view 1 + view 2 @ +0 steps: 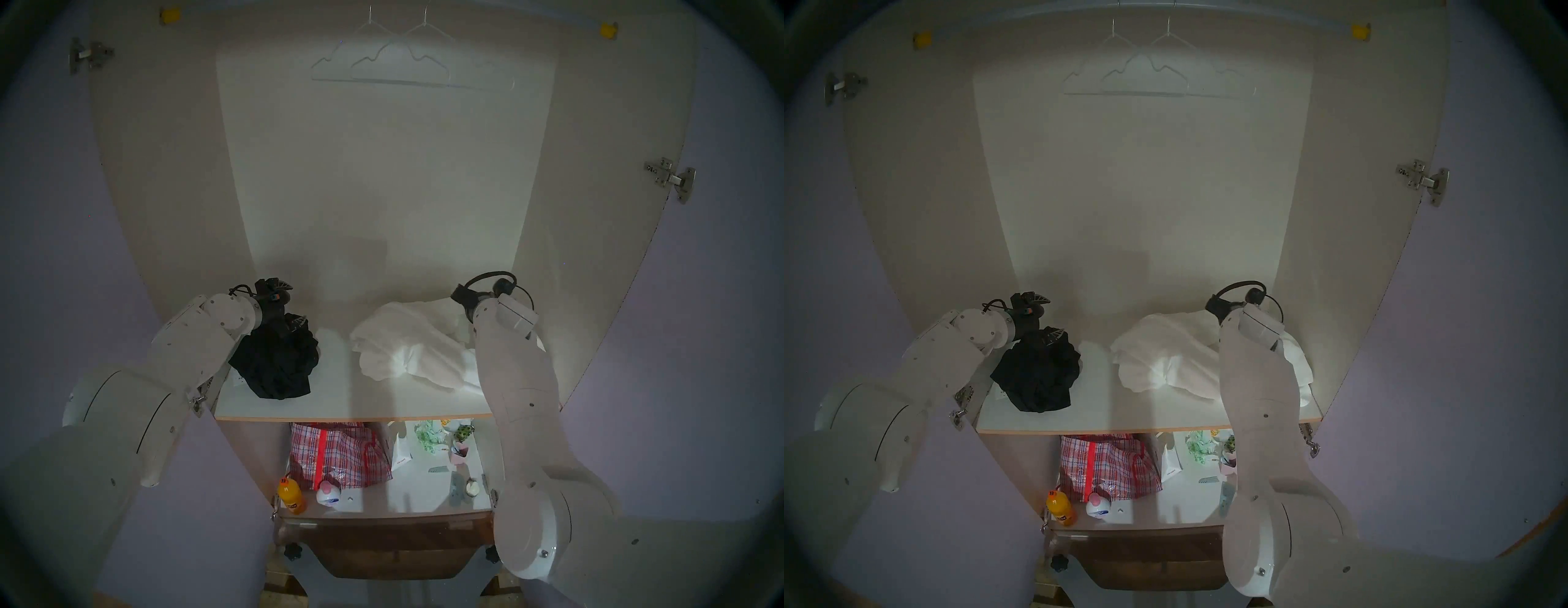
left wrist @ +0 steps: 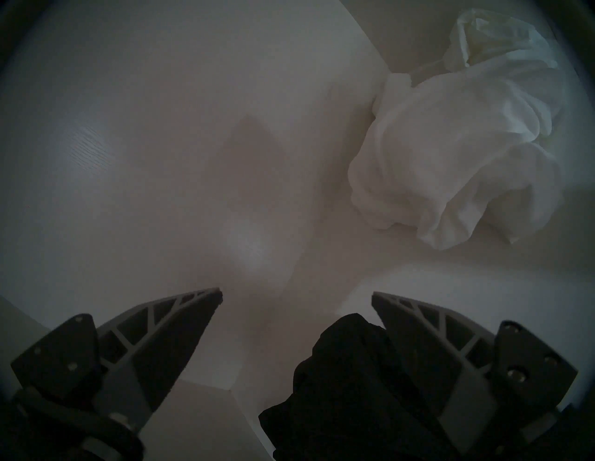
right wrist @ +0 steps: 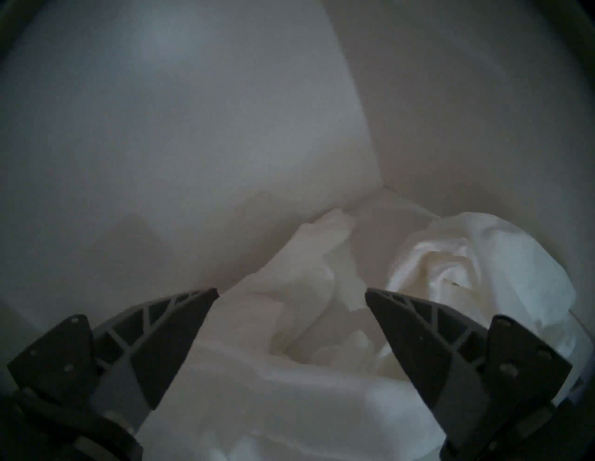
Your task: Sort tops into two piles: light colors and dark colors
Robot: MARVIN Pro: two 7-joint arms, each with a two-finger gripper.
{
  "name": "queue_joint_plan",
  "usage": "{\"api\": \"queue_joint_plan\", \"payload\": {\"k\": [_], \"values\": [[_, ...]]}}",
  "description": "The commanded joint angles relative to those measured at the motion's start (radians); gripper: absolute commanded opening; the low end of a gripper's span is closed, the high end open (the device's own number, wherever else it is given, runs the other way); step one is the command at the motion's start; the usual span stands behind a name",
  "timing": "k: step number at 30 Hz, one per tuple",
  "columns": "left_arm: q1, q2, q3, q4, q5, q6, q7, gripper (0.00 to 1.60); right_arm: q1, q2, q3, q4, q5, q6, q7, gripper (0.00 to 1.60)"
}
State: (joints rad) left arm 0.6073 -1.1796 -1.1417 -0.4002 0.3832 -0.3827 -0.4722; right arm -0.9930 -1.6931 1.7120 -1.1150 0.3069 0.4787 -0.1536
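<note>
From the head cam I see the black top (image 1: 275,361) heaped left on the shelf (image 1: 339,403), white tops (image 1: 407,344) piled right, well apart, so sorting looks done. Left wrist: left gripper (image 2: 296,294) spread wide, empty, black cloth just beside one finger. Right wrist: right gripper (image 3: 291,291) gaping over white cloth, holding nothing.

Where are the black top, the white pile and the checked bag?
black top (image 1: 275,361): left head view, middle of the bunched cloth.
white pile (image 1: 407,344): left head view, middle folds of the heap.
checked bag (image 1: 335,454): left head view, its red stripe side.
</note>
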Motion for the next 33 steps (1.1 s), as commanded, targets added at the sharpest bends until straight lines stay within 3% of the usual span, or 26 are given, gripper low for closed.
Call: {"api": "queue_joint_plan", "payload": {"k": [1,7,11,15,24,29,33], "values": [[-0.033,-0.002,-0.009,-0.026,-0.007,0.002,-0.003,1.6,0.021,0.028,-0.058,0.023,0.008,0.024,0.12,1.6],[-0.03,-0.001,-0.01,-0.032,-0.008,0.005,-0.005,1.6,0.086,0.033,-0.015,0.207,0.067,0.038,0.222,1.6],[-0.028,0.0,-0.011,-0.036,-0.008,0.008,-0.006,1.6,0.123,0.045,-0.027,0.333,0.035,-0.002,0.28,1.6],[-0.027,0.0,-0.012,-0.037,-0.007,0.008,-0.006,1.6,0.149,0.044,-0.023,0.428,0.021,-0.069,0.249,1.6],[-0.027,0.0,-0.012,-0.036,-0.006,0.007,-0.004,1.6,0.249,0.061,0.098,0.683,0.055,-0.169,0.192,1.6],[-0.027,0.0,-0.012,-0.036,-0.006,0.007,-0.005,1.6,0.304,0.081,0.094,0.838,0.02,-0.217,0.161,1.6],[-0.027,0.0,-0.012,-0.035,-0.006,0.007,-0.004,1.6,0.321,0.097,0.082,0.911,0.016,-0.251,0.186,1.6]]}}
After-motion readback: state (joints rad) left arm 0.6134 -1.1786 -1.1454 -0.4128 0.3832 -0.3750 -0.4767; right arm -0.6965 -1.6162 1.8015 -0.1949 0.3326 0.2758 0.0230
